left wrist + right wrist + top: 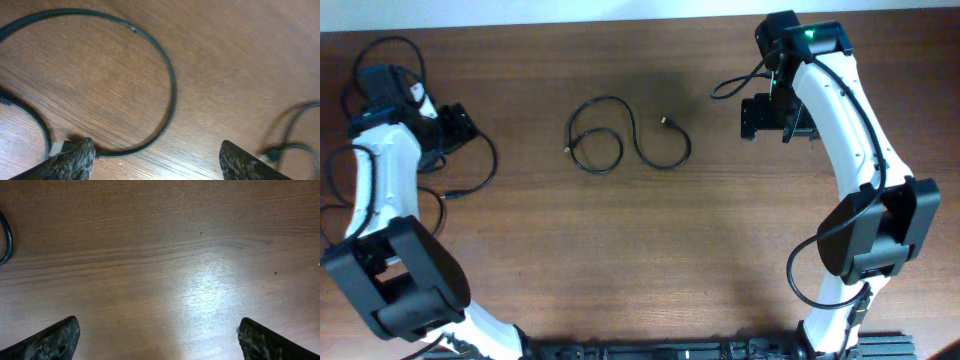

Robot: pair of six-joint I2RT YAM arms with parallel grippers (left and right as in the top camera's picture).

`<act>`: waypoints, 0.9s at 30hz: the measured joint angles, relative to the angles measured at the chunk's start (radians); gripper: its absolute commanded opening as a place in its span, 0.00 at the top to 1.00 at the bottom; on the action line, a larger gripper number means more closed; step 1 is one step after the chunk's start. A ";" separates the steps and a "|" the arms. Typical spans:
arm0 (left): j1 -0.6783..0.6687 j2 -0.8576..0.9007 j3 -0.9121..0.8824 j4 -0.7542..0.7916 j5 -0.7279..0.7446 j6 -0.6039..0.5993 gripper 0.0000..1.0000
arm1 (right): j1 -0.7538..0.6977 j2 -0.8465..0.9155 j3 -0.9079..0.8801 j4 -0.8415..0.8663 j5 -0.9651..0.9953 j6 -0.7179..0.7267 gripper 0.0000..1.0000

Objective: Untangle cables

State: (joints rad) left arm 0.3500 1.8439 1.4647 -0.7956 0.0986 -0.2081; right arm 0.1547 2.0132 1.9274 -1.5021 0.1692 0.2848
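Observation:
One thin black cable (620, 140) lies in loose loops at the table's middle, with small plug ends at its left and upper right. A second cable (492, 165) curves beside my left gripper (460, 128). In the left wrist view this cable (167, 80) forms a wide loop on the wood and runs right past the left finger. The left gripper (155, 155) is open with nothing between its jaws. Another cable with a plug (295, 130) shows at the right edge. A third thin loop (725, 88) lies beside my right gripper (767, 118). The right gripper (157, 330) is open over bare wood.
The brown wooden table (650, 250) fills the view. Thicker black wires (340, 170) hang along the left arm at the far left. A short arc of black cable (6, 240) shows at the left edge of the right wrist view.

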 measured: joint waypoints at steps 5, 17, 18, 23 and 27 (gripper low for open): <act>-0.053 0.000 -0.100 0.134 -0.073 0.014 0.26 | 0.000 0.000 0.000 0.000 0.000 -0.001 0.01; -0.054 0.099 -0.212 0.264 -0.051 0.114 0.32 | 0.000 0.000 0.000 0.000 0.000 0.000 0.01; -0.056 0.110 -0.213 0.264 -0.043 0.119 0.32 | 0.000 0.000 0.000 0.000 0.000 0.000 0.01; -0.085 0.125 -0.214 0.266 -0.048 0.163 0.52 | 0.000 0.000 0.000 0.000 0.000 0.000 0.01; -0.085 0.127 -0.220 0.262 -0.114 0.167 0.66 | 0.000 0.000 0.000 0.000 0.000 0.000 0.01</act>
State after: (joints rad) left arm 0.2646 1.9713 1.2442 -0.5339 -0.0158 -0.0410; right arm 0.1547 2.0132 1.9274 -1.5021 0.1692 0.2844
